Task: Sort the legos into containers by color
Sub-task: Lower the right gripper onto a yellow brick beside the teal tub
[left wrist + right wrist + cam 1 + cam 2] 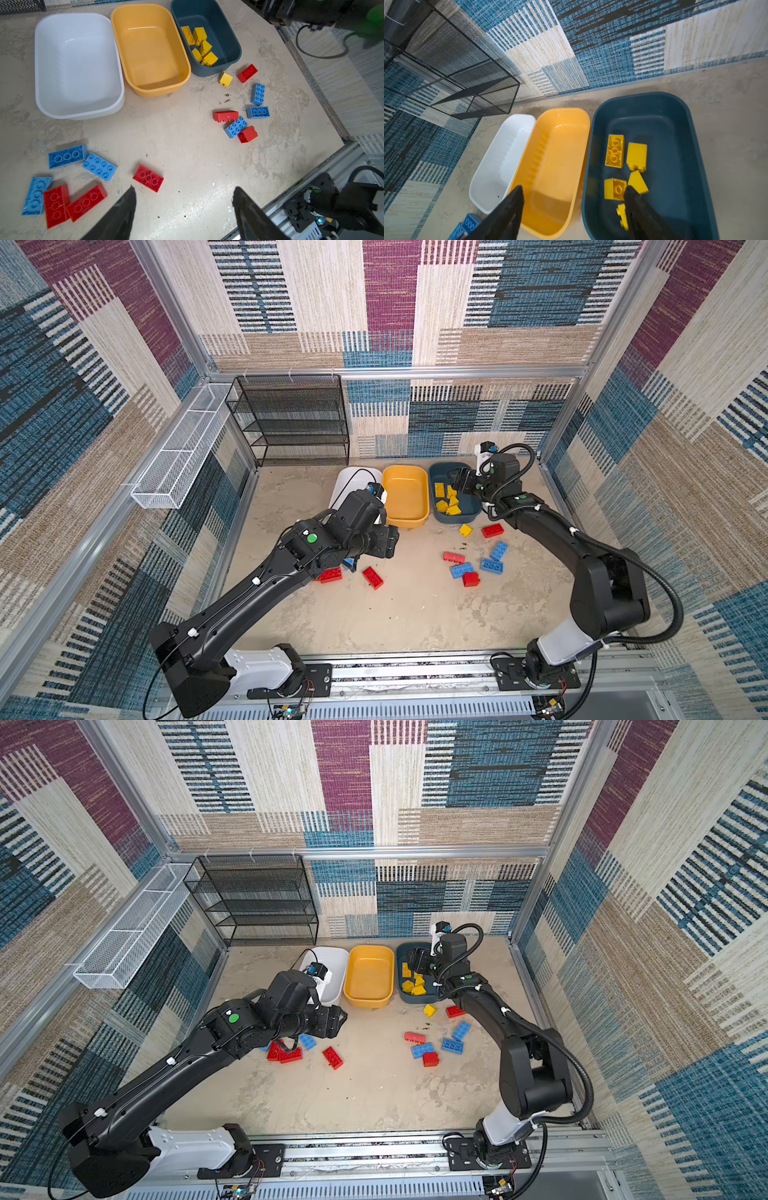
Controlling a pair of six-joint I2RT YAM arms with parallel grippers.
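Three tubs stand in a row: white (79, 62), yellow-orange (149, 58) and dark teal (226, 41). Several yellow legos (202, 44) lie in the teal tub. My right gripper (574, 187) hangs open over the teal tub's near end; a blurred yellow brick (622, 216) shows beside one finger, not between the jaws. My left gripper (184, 188) is open and empty above the table, close to a lone red brick (148, 178). Red and blue legos lie in one cluster (68, 187) under the left arm and in another cluster (236, 126) on the right. A yellow brick (225, 79) sits by the teal tub.
A black mesh shelf rack (291, 418) stands at the back left and a white wire basket (183, 448) hangs on the left wall. The white and yellow-orange tubs hold nothing. The metal rail (415, 672) runs along the table's front edge.
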